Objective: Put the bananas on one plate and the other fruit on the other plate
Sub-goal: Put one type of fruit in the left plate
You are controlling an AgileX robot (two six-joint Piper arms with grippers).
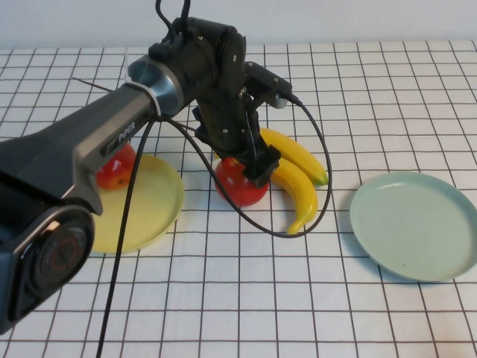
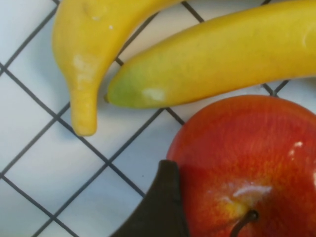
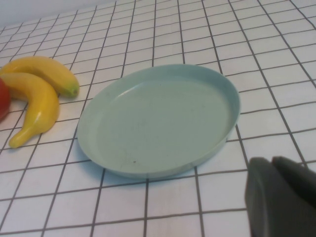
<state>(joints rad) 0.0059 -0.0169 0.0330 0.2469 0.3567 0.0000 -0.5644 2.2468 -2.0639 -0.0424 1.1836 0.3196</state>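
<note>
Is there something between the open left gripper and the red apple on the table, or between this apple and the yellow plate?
Nothing visible. The left gripper is open directly over the shiny red apple. Bare checkered table separates it from the round yellow plate, where another red apple already sits. The shut right gripper waits beside the pale blue-green plate.

Left arm [image 1: 112, 142]: matte black casing, bulky links, a silver-grey band at one joint. White lettering along the forearm, apparently "PIPER". Round black joint cap near the camera with a faint reddish ring on its face. Thin black cables loop from the wrist and hang in a wide arc. Left gripper [image 1: 250, 165]: black, angular fingers, a small grey cylinder beside the wrist. Right gripper [image 3: 284, 197]: only a dark grey, rounded, matte finger shows.
</note>
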